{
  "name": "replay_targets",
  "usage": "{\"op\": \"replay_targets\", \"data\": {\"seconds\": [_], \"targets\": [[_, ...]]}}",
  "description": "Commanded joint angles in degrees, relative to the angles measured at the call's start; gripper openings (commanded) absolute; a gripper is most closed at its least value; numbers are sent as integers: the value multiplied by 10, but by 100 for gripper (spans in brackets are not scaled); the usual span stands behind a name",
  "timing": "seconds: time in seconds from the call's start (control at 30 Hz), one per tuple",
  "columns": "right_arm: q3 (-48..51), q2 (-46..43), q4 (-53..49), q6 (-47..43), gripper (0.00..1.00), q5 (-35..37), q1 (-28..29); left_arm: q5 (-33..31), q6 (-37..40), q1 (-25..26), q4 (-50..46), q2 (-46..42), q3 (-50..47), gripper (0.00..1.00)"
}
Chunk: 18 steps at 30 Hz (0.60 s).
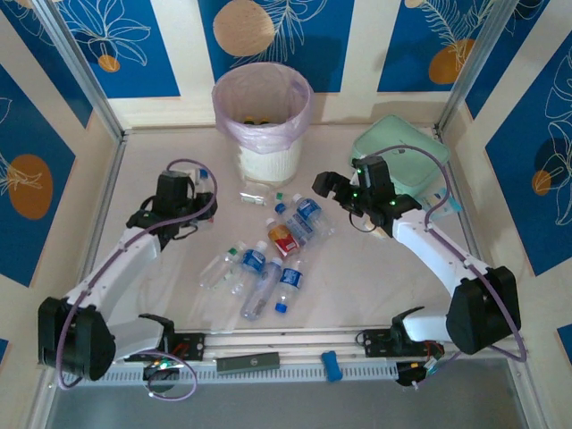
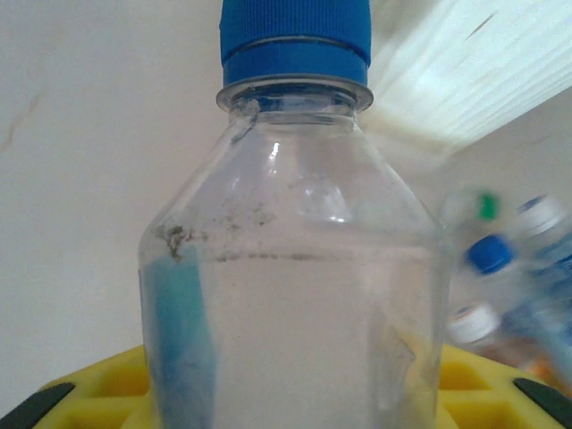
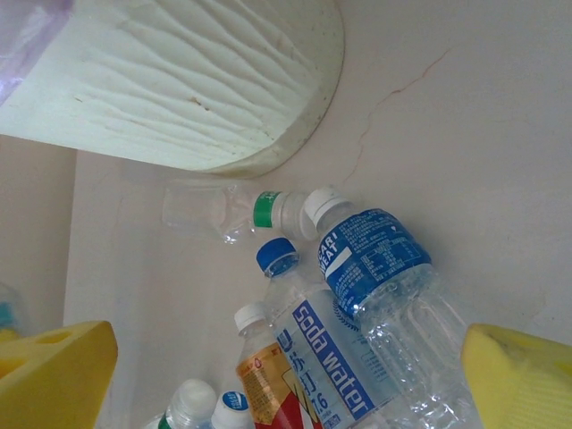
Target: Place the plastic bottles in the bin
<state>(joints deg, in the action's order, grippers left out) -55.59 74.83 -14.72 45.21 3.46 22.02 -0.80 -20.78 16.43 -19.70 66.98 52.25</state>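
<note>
A white bin [image 1: 268, 165] lined with a pink bag [image 1: 234, 121] stands at the far edge of the table [image 1: 375, 286]. The right gripper [image 1: 335, 192] hangs wide open over loose bottles [image 1: 268, 255] lying mid-table. In front and left of the bin, the left gripper [image 1: 198, 189] clamps a clear blue-capped bottle [image 2: 295, 268].

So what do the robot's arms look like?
The left arm and right arm are white tubes with chunky black joints. A purple cable loops along each. The fingers are yellow, and tiny green lights glow on the right wrist.
</note>
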Motion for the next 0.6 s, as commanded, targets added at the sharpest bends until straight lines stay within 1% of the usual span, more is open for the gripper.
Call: {"op": "replay_targets", "data": {"seconds": [0.0, 0.1, 0.2, 0.43, 0.57], "targets": [[-21, 8, -21, -11, 99, 5, 8, 51, 10, 5, -14, -26, 63, 39], [-26, 13, -27, -18, 99, 14, 15, 84, 7, 5, 7, -24, 111, 40], [-31, 17, -36, -22, 99, 15, 21, 117, 5, 5, 40, -3, 159, 40], [-42, 26, -58, -38, 99, 18, 44, 177, 9, 6, 64, 113, 315, 39], [-45, 25, -70, -48, 99, 37, 61, 206, 12, 6, 47, 188, 413, 41]]}}
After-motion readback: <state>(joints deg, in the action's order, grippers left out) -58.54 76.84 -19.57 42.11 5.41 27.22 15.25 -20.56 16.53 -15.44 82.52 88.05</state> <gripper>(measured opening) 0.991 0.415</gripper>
